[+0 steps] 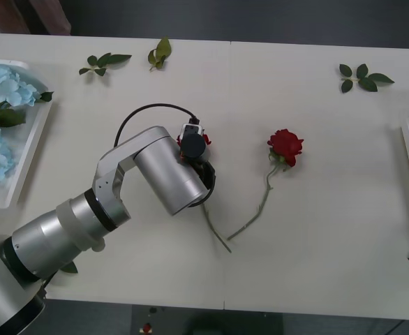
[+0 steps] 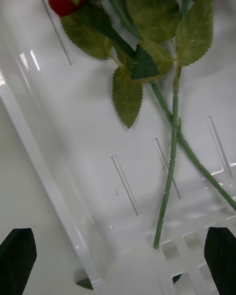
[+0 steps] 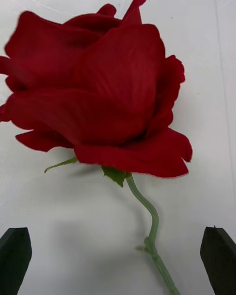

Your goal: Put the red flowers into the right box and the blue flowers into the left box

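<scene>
1. Our left gripper [image 3: 118, 255] hangs over mid-desk [image 1: 316, 230], fingers wide apart, straddling the stem of a red rose [image 3: 96, 86] that lies flat under it.
2. A second red rose [image 1: 285, 146] lies just to the right, stem ending near the first's.
3. Our right gripper [image 2: 118, 260], fingers apart, hovers over the right box [image 2: 59, 142]; two rose stems [image 2: 169, 177] lie inside.
4. Blue flowers [image 1: 2, 91] sit in the left box [image 1: 30, 150].
5. We read no writing or labels.
</scene>
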Available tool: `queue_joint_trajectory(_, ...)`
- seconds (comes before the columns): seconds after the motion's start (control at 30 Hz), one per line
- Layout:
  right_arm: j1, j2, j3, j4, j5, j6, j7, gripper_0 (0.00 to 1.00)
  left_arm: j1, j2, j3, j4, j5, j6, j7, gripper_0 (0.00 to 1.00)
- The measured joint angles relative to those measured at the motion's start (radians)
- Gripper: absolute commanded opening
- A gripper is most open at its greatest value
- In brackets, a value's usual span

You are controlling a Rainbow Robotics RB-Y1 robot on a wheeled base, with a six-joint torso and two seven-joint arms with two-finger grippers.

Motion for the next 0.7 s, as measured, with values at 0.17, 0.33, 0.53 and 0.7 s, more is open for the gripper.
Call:
queue_joint_trajectory(0.17, -0.086, 0.0, 0.0, -0.007, -0.022, 0.124, 0.0, 1.0, -0.031, -0.032, -0.001, 0.09, 0.0, -0.023, 0.0, 1.0)
queue_joint_trajectory(0.33, -0.185, 0.0, 0.006, -0.008, -0.047, 0.215, 0.0, 1.0, -0.057, -0.037, -0.041, 0.153, 0.0, -0.081, 0.01, 1.0)
queue_joint_trajectory(0.53, -0.267, 0.0, 0.068, -0.022, -0.071, 0.273, 0.0, 1.0, -0.06, -0.037, -0.07, 0.17, 0.0, -0.097, 0.014, 1.0)
queue_joint_trajectory(0.7, -0.297, 0.0, 0.111, -0.035, -0.108, 0.299, -0.022, 1.0, -0.06, -0.037, -0.07, 0.171, 0.0, -0.097, 0.014, 0.96)
